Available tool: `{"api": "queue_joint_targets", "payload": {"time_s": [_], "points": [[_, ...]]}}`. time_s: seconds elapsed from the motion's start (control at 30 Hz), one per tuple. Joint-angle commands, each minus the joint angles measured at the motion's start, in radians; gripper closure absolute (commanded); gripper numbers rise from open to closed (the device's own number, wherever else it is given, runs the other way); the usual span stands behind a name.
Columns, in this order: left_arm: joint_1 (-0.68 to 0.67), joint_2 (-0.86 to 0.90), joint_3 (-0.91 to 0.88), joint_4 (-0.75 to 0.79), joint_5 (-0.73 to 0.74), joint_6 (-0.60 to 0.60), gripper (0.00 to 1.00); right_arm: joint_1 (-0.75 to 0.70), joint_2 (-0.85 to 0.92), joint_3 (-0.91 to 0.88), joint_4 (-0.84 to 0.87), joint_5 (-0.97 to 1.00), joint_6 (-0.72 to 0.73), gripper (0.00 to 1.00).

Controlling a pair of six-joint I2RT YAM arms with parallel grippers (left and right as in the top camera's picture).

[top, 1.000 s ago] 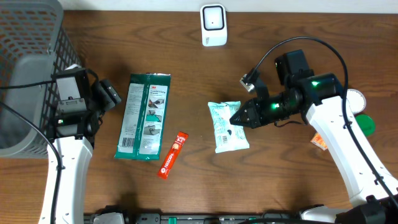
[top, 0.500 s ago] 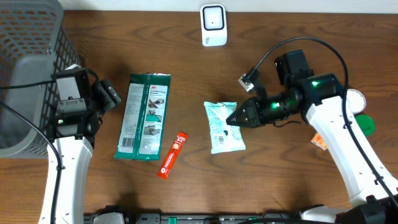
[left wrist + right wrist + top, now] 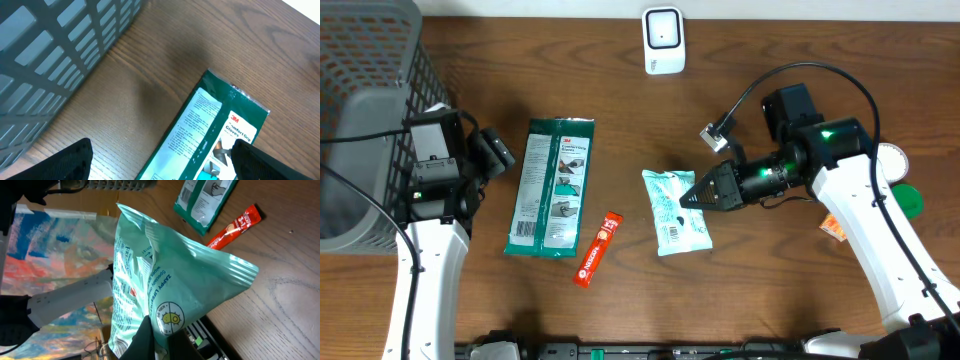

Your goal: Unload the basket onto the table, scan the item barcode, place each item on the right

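Note:
A mint-green wipes pouch (image 3: 675, 210) is the item in hand, with my right gripper (image 3: 692, 197) shut on its edge at mid-table. In the right wrist view the pouch (image 3: 165, 280) fills the middle, tilted, and my fingers (image 3: 150, 342) pinch its lower edge beside a round germ logo. I can make out a barcode on it in the overhead view. A white scanner (image 3: 662, 40) stands at the far edge of the table. My left gripper (image 3: 495, 152) hovers open at the left, its fingers (image 3: 65, 160) apart just left of a green 3M glove packet (image 3: 210, 135).
The 3M glove packet (image 3: 552, 187) lies left of centre, with a red sachet (image 3: 598, 249) just below its right corner. A grey mesh basket (image 3: 360, 100) fills the far left. Small green, white and orange items (image 3: 908, 200) sit by the right edge.
My right gripper has carried the pouch to the left and slightly toward the table's front. The left arm has not moved.

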Motion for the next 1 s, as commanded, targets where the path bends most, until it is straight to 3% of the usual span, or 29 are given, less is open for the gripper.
{"api": "queue_joint_targets", "payload": {"time_s": [0.0, 0.97], "points": [[0.003, -0.009, 0.026, 0.000, -0.013, -0.006, 0.12, 0.005, -0.016, -0.003, 0.000, -0.009, -0.018, 0.99], [0.003, -0.009, 0.026, 0.000, -0.013, -0.006, 0.12, 0.005, -0.016, -0.003, 0.008, 0.140, -0.018, 0.99]]}}
